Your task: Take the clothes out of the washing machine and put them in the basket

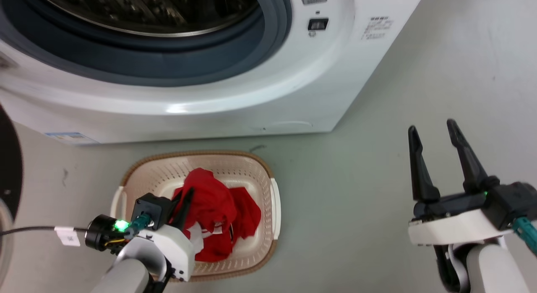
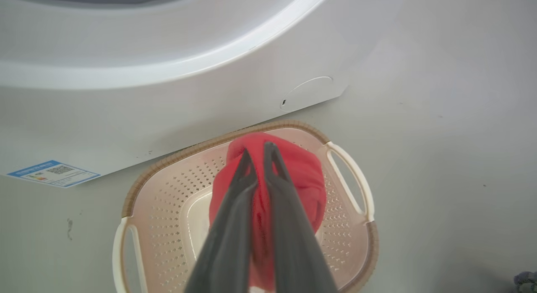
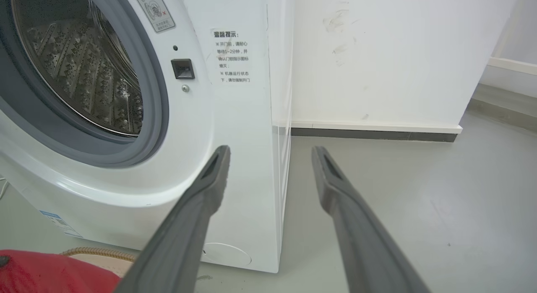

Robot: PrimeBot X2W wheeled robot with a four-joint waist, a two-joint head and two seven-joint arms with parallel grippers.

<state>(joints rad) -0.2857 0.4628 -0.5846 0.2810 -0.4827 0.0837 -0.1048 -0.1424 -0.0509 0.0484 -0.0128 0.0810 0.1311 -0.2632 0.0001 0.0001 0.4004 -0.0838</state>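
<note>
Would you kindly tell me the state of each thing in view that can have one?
washing machine: open, visible part of drum empty
basket: upright on the floor
clothes: bunched in the basket
left pincer: shut on the clothes
right pincer: open, empty

I'm seeing the clothes (image 1: 209, 205) glowing bright red, with bits of white striped trim showing. The basket (image 1: 247, 175) is reading cream, dotted with rows of small holes, its rim looking brown and woven. The washer (image 1: 251, 104) is showing white, its seal (image 1: 168, 66) blue-grey, its drum (image 3: 84, 74) glinting steel with dotted ridges. A label (image 2: 53, 173) is showing blue and white. The left gripper (image 2: 258, 149) and right gripper (image 1: 431, 127) are looking dark grey, the floor (image 1: 356, 179) pale grey-green.
</note>
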